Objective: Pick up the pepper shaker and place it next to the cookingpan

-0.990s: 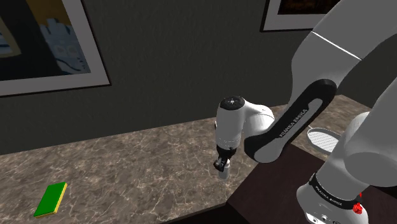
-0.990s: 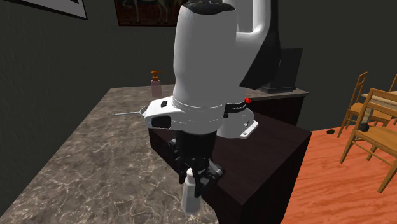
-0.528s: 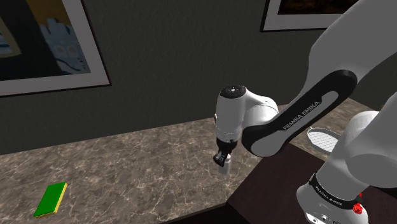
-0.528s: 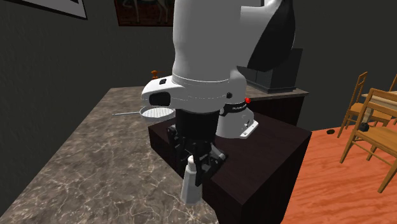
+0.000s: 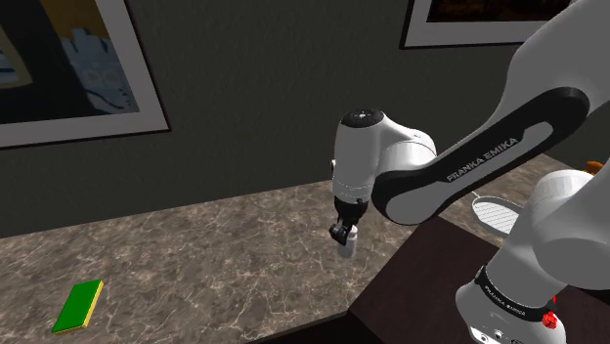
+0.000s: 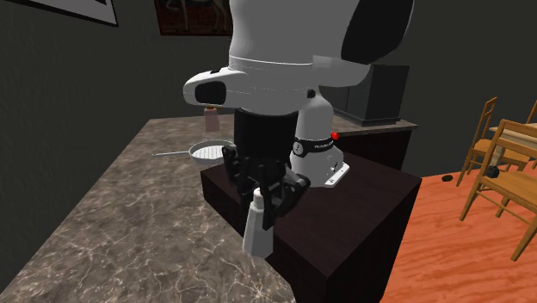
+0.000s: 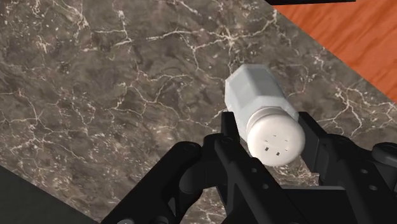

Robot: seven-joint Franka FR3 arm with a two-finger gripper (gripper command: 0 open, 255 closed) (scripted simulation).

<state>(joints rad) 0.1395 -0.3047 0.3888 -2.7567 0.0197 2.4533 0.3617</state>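
Observation:
A white pepper shaker (image 5: 346, 245) hangs tilted a little above the brown marble counter (image 5: 215, 254), clasped near its cap by my black gripper (image 5: 342, 234). From the second exterior view, the shaker (image 6: 255, 229) sits below the gripper (image 6: 265, 203), close to the counter's edge beside the stand. Looking along the hand, the fingers (image 7: 230, 129) press both sides of the shaker (image 7: 257, 102) just under its holed cap, with the gripper (image 7: 270, 137) shut on it. The pale cooking pan (image 6: 210, 151) lies further back on the counter, its thin handle pointing away from the stand; the pan (image 5: 495, 211) is partly hidden by the arm.
A green sponge (image 5: 78, 305) lies at the shoulder view's lower left. The dark box stand (image 6: 361, 207) borders the counter. A small bottle (image 6: 207, 114) stands behind the pan. Wooden chairs (image 6: 503, 155) are on the orange floor. Framed pictures hang on the dark wall.
The arm has raised the shaker off the counter and carried it slightly toward the shoulder view's right. The upper arm swung higher, uncovering the pan in the second exterior view.

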